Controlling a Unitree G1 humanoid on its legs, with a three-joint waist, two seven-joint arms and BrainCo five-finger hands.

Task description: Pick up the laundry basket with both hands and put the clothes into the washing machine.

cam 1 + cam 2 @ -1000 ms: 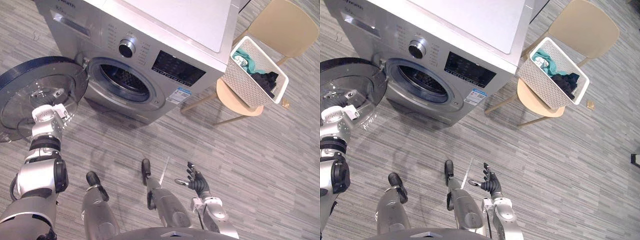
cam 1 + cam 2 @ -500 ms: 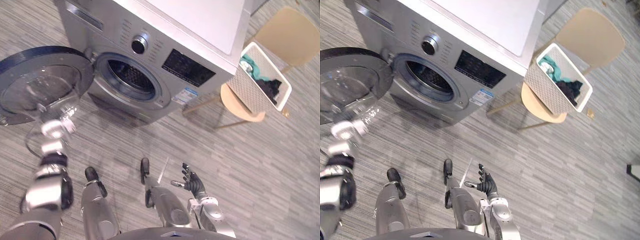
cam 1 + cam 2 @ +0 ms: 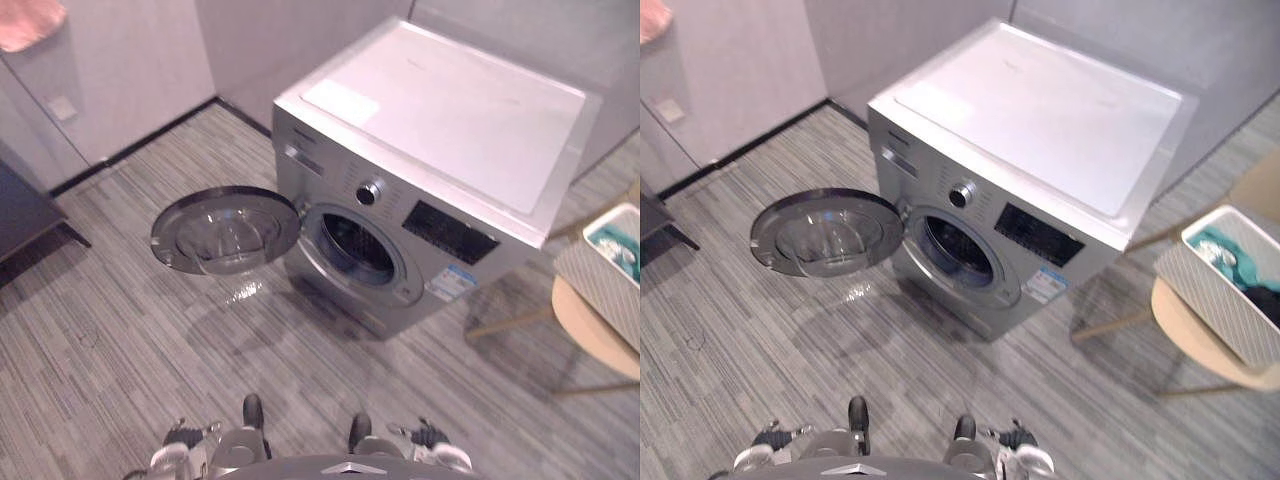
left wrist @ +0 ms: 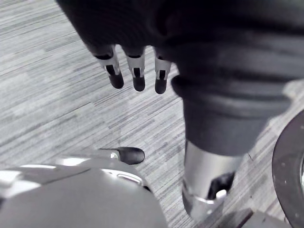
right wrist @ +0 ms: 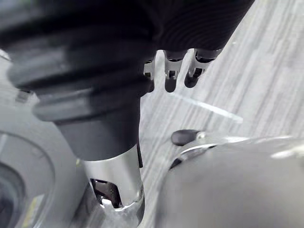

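The white perforated laundry basket (image 3: 1230,290) holds teal and dark clothes (image 3: 1225,250) and stands on a round wooden chair seat (image 3: 1200,335) at the far right. The silver washing machine (image 3: 440,130) fills the middle, its round door (image 3: 225,230) swung wide to the left and the drum opening (image 3: 358,248) dark. My left hand (image 4: 137,76) hangs low by my side with straight fingers and nothing in it. My right hand (image 5: 172,73) hangs the same way on the other side, empty. Both hands are far from the basket.
Grey plank floor (image 3: 120,320) lies between me and the machine. The open door juts out over the floor on the left. A dark piece of furniture (image 3: 20,215) sits at the left edge, and a pink cloth (image 3: 28,20) hangs at the top left wall.
The camera has swung up and back, so the whole machine shows. My left arm has dropped from beside the open door to my side; my right hand has also lowered.
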